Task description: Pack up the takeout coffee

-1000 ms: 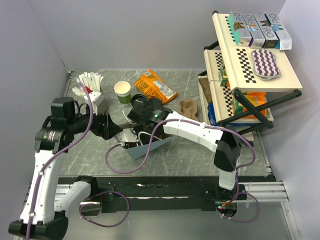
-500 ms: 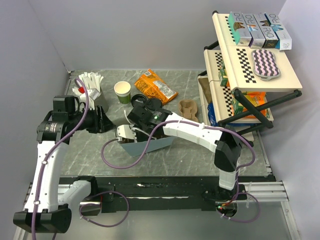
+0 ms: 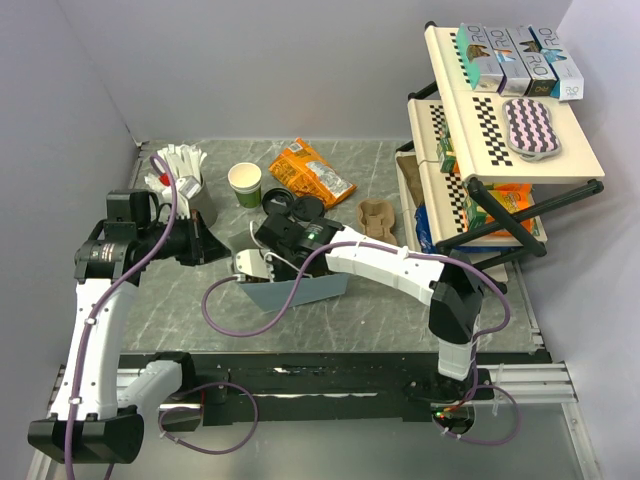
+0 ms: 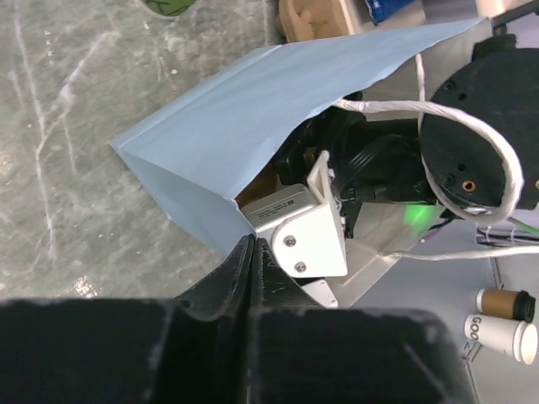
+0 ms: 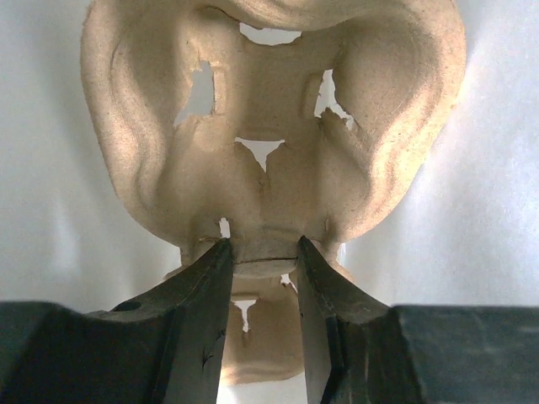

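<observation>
Packing seems barely begun: left gripper [image 4: 253,244] pinches the rim of the pale blue paper bag [image 4: 253,109], right gripper [image 5: 263,249] inside clamps a beige moulded-pulp cup carrier [image 5: 269,151], and the lidless white-and-green paper coffee cup [image 3: 302,207] stands outside, just behind those jaws.

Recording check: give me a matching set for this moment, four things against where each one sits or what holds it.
Things:
1. blue paper bag
2. pulp cup carrier
3. lidless cup
4. orange snack packet

Places or states:
a. lying flat at the back of the table
b. edge pinched by the left gripper
c. standing upright near the grey cup of sticks
d. clamped between the fingers of the right gripper

Pairs: 1-b, 2-d, 3-c, 4-a
</observation>
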You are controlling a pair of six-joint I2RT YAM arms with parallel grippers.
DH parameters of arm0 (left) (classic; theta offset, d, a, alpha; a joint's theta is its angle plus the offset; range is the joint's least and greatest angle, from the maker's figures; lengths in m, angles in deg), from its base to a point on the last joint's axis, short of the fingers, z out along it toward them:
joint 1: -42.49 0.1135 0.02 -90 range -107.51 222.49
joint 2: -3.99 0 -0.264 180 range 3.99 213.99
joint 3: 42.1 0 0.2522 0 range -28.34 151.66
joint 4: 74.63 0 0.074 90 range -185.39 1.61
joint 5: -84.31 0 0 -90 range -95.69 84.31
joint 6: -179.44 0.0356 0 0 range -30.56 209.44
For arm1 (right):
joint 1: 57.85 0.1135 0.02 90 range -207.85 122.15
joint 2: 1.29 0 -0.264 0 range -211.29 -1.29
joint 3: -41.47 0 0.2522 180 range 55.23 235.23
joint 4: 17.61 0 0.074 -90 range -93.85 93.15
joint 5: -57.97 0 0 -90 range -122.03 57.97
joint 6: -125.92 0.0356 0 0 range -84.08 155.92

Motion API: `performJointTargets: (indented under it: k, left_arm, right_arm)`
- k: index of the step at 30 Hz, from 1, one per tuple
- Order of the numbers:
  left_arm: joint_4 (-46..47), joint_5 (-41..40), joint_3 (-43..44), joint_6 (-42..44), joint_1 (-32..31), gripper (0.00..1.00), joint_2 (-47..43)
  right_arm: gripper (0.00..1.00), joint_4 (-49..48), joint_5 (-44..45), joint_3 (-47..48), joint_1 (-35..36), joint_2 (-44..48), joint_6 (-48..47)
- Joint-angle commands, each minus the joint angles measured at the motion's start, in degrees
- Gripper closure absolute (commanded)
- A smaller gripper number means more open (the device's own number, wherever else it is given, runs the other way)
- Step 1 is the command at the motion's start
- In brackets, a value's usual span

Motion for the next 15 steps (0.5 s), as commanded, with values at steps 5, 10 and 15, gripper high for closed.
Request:
performJointTargets:
  k: [5, 10, 15]
  left_arm:
    - [4.8, 8.67, -1.76, -0.61, 0.12, 0.99, -1.02]
    - [7.79, 12.97, -2.28, -1.49, -0.06, 0.99, -1.02]
    - [9.46, 14.83, -2.46, -1.5, -0.67, 0.99, -1.19]
  right_arm:
    - [1.0, 9.53, -0.58, 1.96, -0.08, -1.01, -0.65]
    - [1.0, 11.73, -0.58, 2.76, -0.17, -2.86, -0.47]
    - [1.0, 11.04, -1.46, 1.71, -0.17, -2.51, 0.5]
